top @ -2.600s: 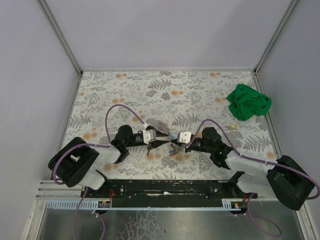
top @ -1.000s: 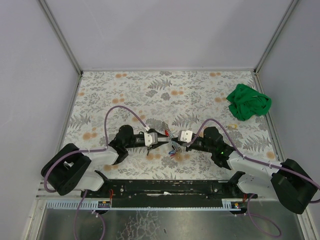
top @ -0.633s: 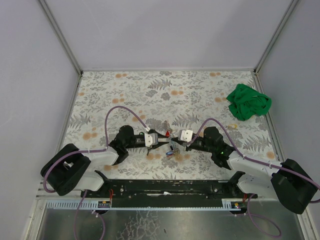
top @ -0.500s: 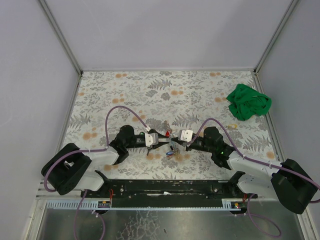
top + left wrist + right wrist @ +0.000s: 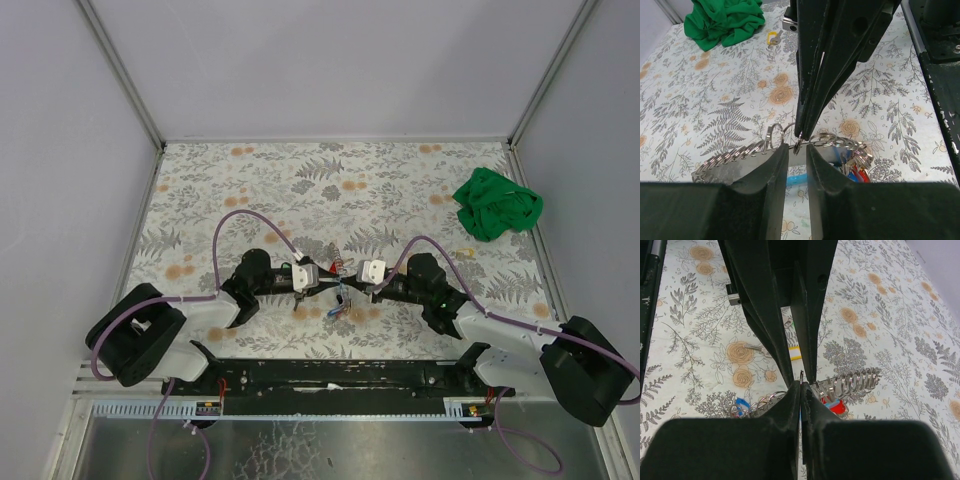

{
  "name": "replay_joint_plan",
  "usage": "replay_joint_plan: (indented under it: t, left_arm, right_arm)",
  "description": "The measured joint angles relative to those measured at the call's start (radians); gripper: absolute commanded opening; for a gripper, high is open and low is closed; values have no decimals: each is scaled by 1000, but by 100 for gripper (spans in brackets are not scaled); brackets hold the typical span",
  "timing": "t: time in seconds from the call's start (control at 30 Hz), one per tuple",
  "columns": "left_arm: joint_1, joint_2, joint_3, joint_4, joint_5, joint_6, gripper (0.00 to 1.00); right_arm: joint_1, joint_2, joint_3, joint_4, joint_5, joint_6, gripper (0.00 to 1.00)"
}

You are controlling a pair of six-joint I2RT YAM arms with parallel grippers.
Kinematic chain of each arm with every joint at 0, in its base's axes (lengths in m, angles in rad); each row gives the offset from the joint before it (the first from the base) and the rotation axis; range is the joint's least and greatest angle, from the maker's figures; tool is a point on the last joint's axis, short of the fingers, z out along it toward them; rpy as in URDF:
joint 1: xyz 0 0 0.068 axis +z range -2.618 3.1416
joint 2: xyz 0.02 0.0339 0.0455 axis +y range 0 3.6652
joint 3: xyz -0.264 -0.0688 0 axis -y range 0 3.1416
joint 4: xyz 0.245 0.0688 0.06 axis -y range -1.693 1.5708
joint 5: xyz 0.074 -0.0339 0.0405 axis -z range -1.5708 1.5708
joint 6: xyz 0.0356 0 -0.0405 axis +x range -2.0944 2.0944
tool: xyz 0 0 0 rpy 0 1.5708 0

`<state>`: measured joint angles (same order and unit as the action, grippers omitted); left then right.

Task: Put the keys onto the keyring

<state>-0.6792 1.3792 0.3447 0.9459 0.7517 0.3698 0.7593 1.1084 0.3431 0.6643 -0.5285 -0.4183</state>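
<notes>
The keyring (image 5: 740,159), a metal plate strung with many wire rings (image 5: 855,381), hangs between both grippers above the table's near middle (image 5: 340,290). Red (image 5: 834,406) and blue (image 5: 742,403) capped keys dangle from it. My right gripper (image 5: 801,385) is shut on one thin ring held edge-on. My left gripper (image 5: 797,150) faces it, fingertips either side of that same ring with a narrow gap between them. A yellow-capped key (image 5: 772,37) lies on the table next to the green cloth, far from both grippers.
A crumpled green cloth (image 5: 497,207) sits at the right rear by the wall. A loose bare metal piece (image 5: 747,346) and a yellow strip (image 5: 795,354) lie on the floral table under the left arm. Walls enclose the table on three sides.
My left gripper has stayed close to the right gripper's tips, and its jaws have narrowed. The right gripper has stayed shut on the ring.
</notes>
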Motion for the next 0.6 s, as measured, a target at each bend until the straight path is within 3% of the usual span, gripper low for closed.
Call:
replay_joint_plan:
  t: [0.13,0.27,0.4,0.6]
  left_arm:
    - [0,1,1,-1,0,-5,7]
    - [0,1,3,-3,-1,-8,0]
    - [-2,0,3,-19,-23,-10,0]
    - [-24,-19,3,-60,-119,-26,0]
  right_arm:
    - [0,4,0,0,-13,0,3]
    - [0,5,0,-1,-14,0,16]
    - [0,-9,0,-4,-6,1,30]
    - [0,-102,-9,-21,64,-2,36]
